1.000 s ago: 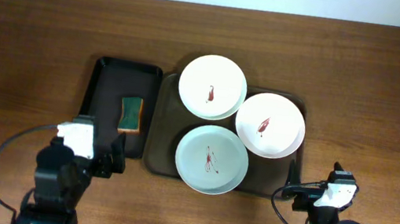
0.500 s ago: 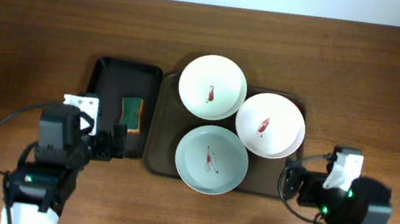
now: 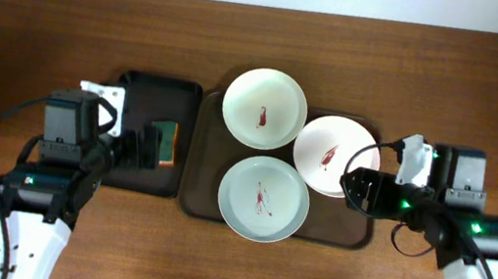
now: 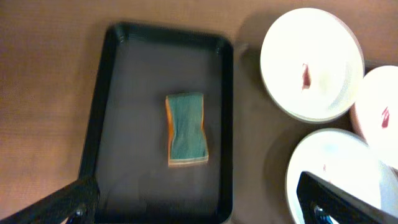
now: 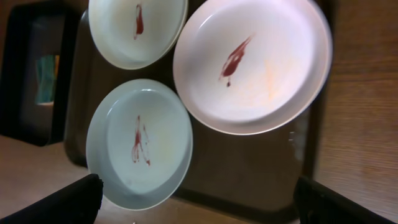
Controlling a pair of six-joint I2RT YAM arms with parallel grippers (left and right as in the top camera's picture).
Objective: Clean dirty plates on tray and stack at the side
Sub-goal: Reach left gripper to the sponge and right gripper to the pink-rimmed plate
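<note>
Overhead is showing the left gripper (image 3: pixel 145 147) hovering above the black tray (image 3: pixel 134 85), just beside the sponge (image 3: pixel 165 137). Left wrist is showing the sponge's orange edge and fingers (image 4: pixel 65 203) spread wide, tips cut off. Three plates are sitting on the brown tray (image 3: pixel 192 200): far plate (image 3: pixel 264 108), mint plate (image 3: pixel 263 198), and right plate (image 3: pixel 326 151), its edge hidden by the right gripper (image 3: pixel 360 189). Right wrist is showing that claw gaping wide and the far plate cropped.
</note>
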